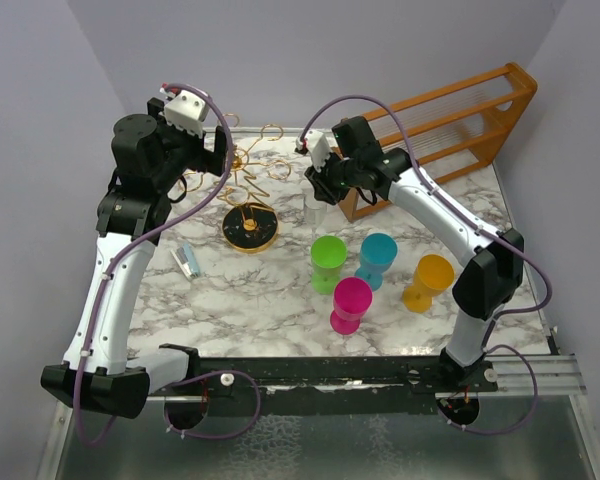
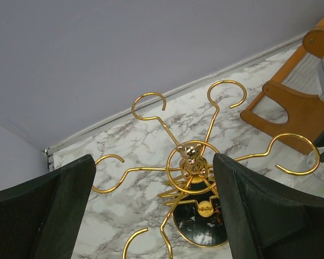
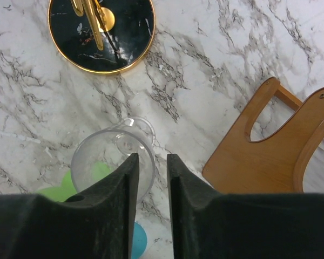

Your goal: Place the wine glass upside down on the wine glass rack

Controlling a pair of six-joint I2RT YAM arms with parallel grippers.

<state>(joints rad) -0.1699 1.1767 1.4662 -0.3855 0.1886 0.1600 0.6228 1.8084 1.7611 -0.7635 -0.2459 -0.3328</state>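
The desk point(image 1: 270, 300) is white marble with grey veins, set into a corner of plain pale lilac walls point(image 1: 330, 50) that meet its back and side edges. A dark rail along the near edge carries both arm bases. A large orange-brown wooden slatted rack point(image 1: 450, 120) fills the back right corner. Four coloured plastic goblets stand grouped right of centre: green point(image 1: 329, 262), teal point(image 1: 378, 258), pink point(image 1: 351, 303) and orange point(image 1: 429, 282). A small blue-and-white item point(image 1: 185, 262) lies alone on the left, with bare marble around it and toward the near edge.

The wine glass rack point(image 1: 250, 225) stands left of centre toward the back, its dark gold-rimmed base flat on the desk and its looped gold arms spread above. The left gripper point(image 2: 154, 159) hangs over those arms, released, fingers wide apart and holding nothing, with the post top showing between them.

The clear wine glass point(image 3: 97, 156) stands on the desk between the gold rack's base and the wooden rack's end, just behind the green goblet, mouth upward. The right gripper point(image 3: 152, 157) is directly above it, fingers drawn close together. The glass's rim runs into the narrow gap between them, one finger over the bowl and the other outside. They do not yet pinch the rim.
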